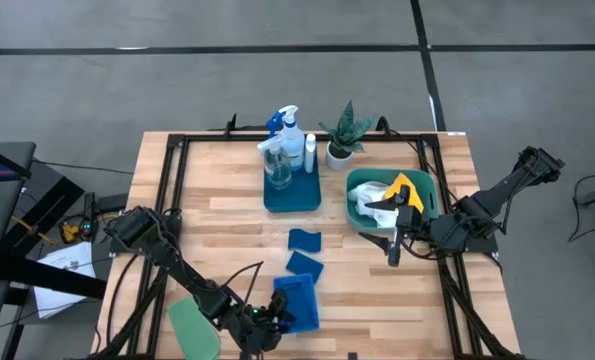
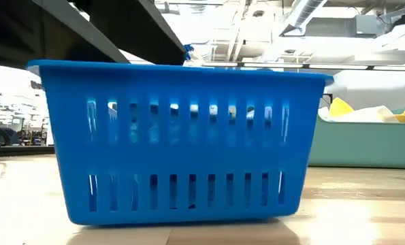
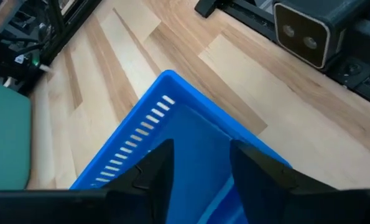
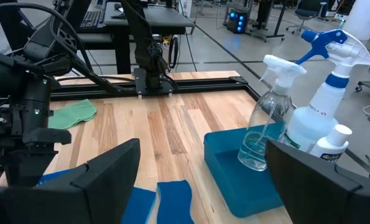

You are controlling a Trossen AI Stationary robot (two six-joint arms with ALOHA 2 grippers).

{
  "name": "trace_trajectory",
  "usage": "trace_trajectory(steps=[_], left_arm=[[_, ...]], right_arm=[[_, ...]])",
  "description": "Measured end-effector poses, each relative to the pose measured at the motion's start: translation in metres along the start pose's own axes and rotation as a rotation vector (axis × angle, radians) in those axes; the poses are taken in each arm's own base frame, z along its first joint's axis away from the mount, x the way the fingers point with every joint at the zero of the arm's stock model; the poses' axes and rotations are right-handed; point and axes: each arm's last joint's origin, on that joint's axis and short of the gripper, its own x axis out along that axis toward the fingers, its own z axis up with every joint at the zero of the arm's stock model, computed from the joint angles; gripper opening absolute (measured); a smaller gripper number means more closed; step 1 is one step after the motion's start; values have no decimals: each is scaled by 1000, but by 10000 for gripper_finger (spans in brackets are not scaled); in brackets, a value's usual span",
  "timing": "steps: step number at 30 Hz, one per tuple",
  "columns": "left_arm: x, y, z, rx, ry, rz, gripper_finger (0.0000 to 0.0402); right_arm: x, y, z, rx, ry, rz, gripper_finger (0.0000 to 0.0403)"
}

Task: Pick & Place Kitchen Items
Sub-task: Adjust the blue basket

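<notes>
1. High view: two small blue sponges (image 1: 304,240) (image 1: 304,265) lie loose on the table (image 1: 217,200) at mid-table. The nearer one is just beside the blue basket (image 1: 299,300) at the front edge.
2. The left gripper (image 3: 200,152) hangs over that basket's open top. Its fingers are partly apart, with only the basket's blue showing between them, so it appears to hold nothing. What lies inside the basket cannot be made out.
3. The step looks like a drop into the basket or the start of the next pick. To do it well, rise straight up clear of the rim before swinging away, because the basket is light and a caught finger would drag it.
4. For the next sponge, come down flat and centred, with the fingers on opposite edges.
5. A green cloth (image 1: 192,328) lies beside the left arm at the front left, under its likely sweep.
6. The right gripper (image 4: 200,180) waits wide open and empty beside the teal tub (image 1: 355,215), which holds a white cloth (image 1: 377,195) and a yellow cloth (image 1: 407,190).
7. Farther back, the spray bottle (image 4: 334,81), clear bottle (image 4: 265,118) and white bottle (image 4: 331,146) stand upright in a blue tray (image 4: 228,171). A potted plant (image 1: 345,135) stands beside them. All are tall and could tip, but they are well apart from the basket.
</notes>
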Motion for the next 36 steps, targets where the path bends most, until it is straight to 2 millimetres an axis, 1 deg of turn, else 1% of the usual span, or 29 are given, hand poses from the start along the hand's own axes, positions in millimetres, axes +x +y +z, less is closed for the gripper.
trace_trajectory(steps=[3, 8, 11, 14, 18, 20, 22, 23, 25, 27, 31, 36], left_arm=[[-7, 1, 3, 7, -1, 21, 149], [-27, 1, 10, -16, 21, 101, 143], [-37, 1, 4, -79, 99, 157, 136], [-43, 6, -7, -186, 199, 208, 122], [-39, 15, -30, -288, 337, 257, 82], [-33, 19, -46, -323, 378, 257, 52], [-27, 22, -62, -340, 425, 219, 18], [-24, 24, -68, -357, 435, 208, 9], [-19, 27, -77, -384, 435, 206, 9], [-17, 30, -81, -377, 434, 208, 10], [-15, 32, -79, -365, 418, 202, 2], [-14, 32, -76, -365, 388, 198, 2]], right_arm=[[0, 0, 0, 0, 0, 1, 336], [0, 0, 0, 0, 0, 1, 336], [0, 0, 0, 0, 0, 1, 336], [0, 0, 0, 1, 0, 1, 336], [0, 0, 0, 2, -1, 1, 336], [0, 0, 0, 5, -2, 1, 336], [0, 0, 1, 7, -4, 2, 336], [0, 0, 1, 8, -5, 2, 336], [0, 0, 1, 8, -5, 2, 336], [0, 0, 1, 7, -5, 2, 336], [0, 0, 0, -1, 0, 1, 336], [0, 0, 0, -2, 2, 5, 336]])
